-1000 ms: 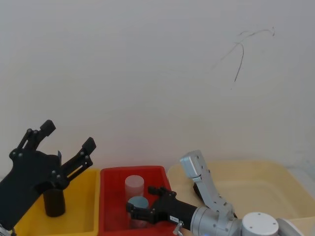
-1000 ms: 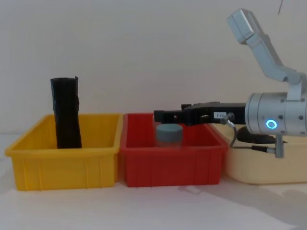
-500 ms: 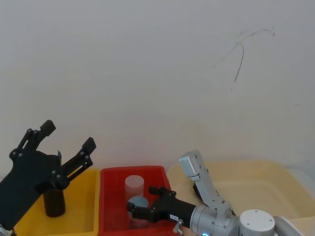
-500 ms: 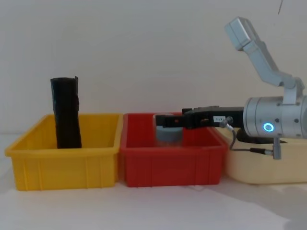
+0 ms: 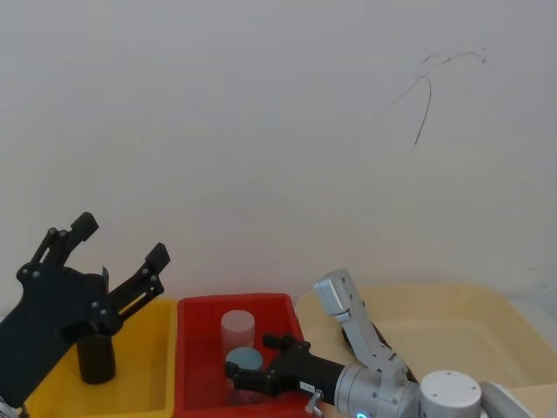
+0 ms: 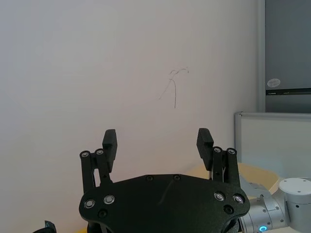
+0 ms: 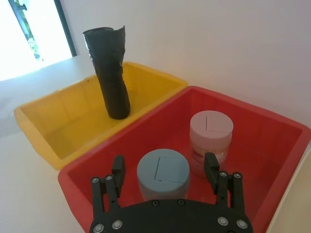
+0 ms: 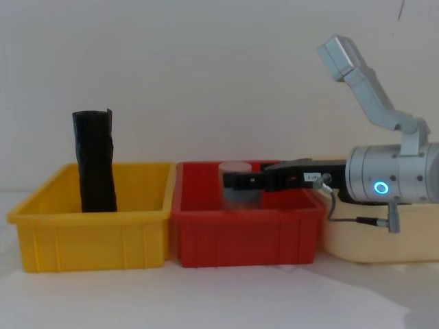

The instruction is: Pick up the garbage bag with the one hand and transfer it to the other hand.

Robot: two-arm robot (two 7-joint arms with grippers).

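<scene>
Garbage bag (image 7: 111, 75): one; jars: two; right hand (image 7: 165, 170) and left hand (image 6: 158, 141) spread.

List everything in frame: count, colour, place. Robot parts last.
matte black plastic garbage bag roll: 1, black, upright in the yellow bin.
yellow plastic bin: 1, yellow, leftmost of the row.
red plastic bin: 1, red, middle of the row.
cream plastic tub: 1, pale yellow, right of the red bin.
blue-grey lidded jar: 1, in the red bin, between the right pincer's fingers.
pale pink lidded jar: 1, in the red bin, beyond the blue-grey one.
left pincer: 1, black, open, raised above the yellow bin.
right pincer: 1, black, open, lowered into the red bin.
</scene>
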